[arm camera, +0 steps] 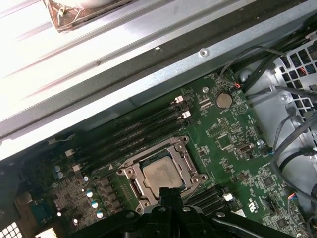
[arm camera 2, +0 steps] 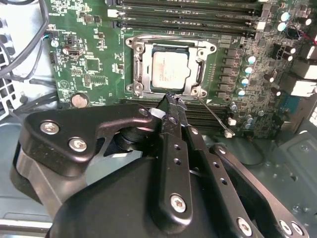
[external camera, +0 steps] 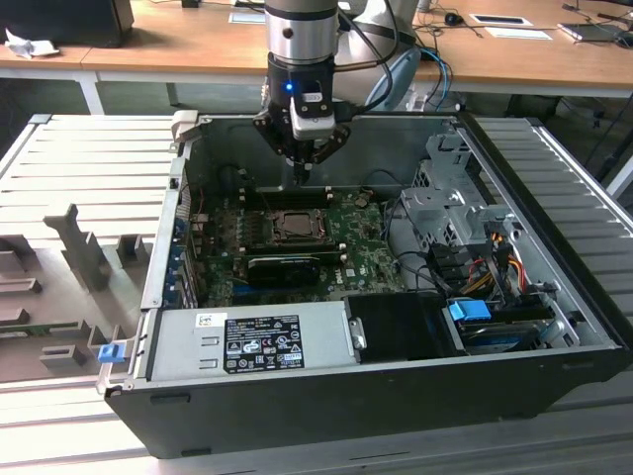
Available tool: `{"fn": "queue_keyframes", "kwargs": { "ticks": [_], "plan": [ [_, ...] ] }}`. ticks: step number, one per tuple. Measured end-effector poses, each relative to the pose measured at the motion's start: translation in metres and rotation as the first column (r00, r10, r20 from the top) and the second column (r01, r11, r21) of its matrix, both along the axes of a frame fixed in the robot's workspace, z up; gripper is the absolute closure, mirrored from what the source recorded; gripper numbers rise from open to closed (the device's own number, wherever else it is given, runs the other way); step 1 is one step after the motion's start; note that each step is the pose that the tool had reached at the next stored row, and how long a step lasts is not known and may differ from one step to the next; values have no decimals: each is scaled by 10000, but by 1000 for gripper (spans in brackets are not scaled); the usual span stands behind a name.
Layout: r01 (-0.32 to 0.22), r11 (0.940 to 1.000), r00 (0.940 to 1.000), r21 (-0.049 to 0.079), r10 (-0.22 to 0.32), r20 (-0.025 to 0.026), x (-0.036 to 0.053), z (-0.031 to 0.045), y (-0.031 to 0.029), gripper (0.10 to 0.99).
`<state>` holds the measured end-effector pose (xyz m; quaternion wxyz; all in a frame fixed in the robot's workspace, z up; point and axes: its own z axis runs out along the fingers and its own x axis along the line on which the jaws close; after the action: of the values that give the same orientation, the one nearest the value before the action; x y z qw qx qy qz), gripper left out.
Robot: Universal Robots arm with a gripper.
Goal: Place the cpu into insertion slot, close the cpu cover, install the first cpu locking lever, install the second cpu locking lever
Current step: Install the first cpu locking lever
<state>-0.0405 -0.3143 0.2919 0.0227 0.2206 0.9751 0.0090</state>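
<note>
The pincer point(arm camera 2: 171, 99) has its fingers drawn together on nothing, its tip just over one edge of the socket point(arm camera 2: 140, 74). The chip point(arm camera 2: 171, 69) lies in that socket, with the metal frame point(arm camera 2: 198, 52) flat around it, mid-board on the green board point(arm camera 2: 89, 64). A thin lever point(arm camera 2: 213, 116) juts out from the socket's corner beside the tip.

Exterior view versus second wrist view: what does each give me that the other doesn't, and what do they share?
The exterior view adds the whole open computer case, the grey power supply and the arm above. The second wrist view adds detail: the cpu sits in the socket under the metal cover, and a thin lever angles away from its corner. Both show the green board and the gripper, shut, beside the socket.
</note>
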Motion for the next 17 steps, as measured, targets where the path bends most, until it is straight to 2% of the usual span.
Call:
{"fn": "queue_keyframes", "kwargs": {
  "ticks": [11,17],
  "plan": [
    [-603,9982,9982,0,603,0,0,0,0,980],
    [-1033,9947,9947,0,1033,0,0,0,0,980]
  ]
}}
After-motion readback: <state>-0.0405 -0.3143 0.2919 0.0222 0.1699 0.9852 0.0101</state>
